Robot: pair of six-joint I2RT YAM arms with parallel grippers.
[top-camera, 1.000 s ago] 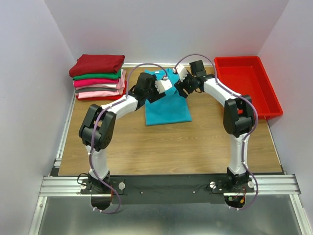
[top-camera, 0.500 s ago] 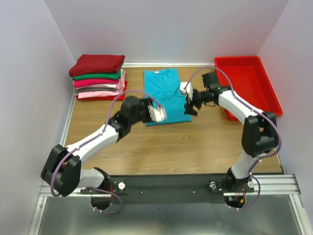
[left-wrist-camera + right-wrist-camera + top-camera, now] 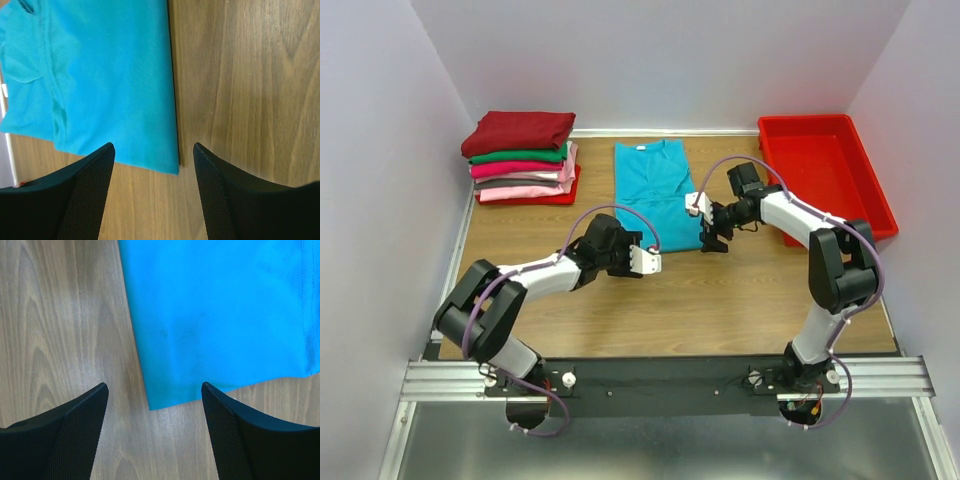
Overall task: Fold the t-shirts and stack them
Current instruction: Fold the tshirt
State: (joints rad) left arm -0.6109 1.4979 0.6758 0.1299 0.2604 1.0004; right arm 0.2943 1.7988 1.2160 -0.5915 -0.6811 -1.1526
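Lying near-to-far, collar away: teal t-shirt (image 3: pixel 655 190)

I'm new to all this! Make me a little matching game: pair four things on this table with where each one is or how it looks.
Things:
1. plain teal cotton t-shirt
2. stack of folded t-shirts, dark red on top
3. red plastic bin
4. left gripper

Descriptions:
A. at the far right corner of the wooden table
B. open, holding nothing, over a corner of the teal shirt
C. at the far left corner
D. lying flat, mid-table toward the back wall

Pairs: 1-D, 2-C, 3-A, 4-B
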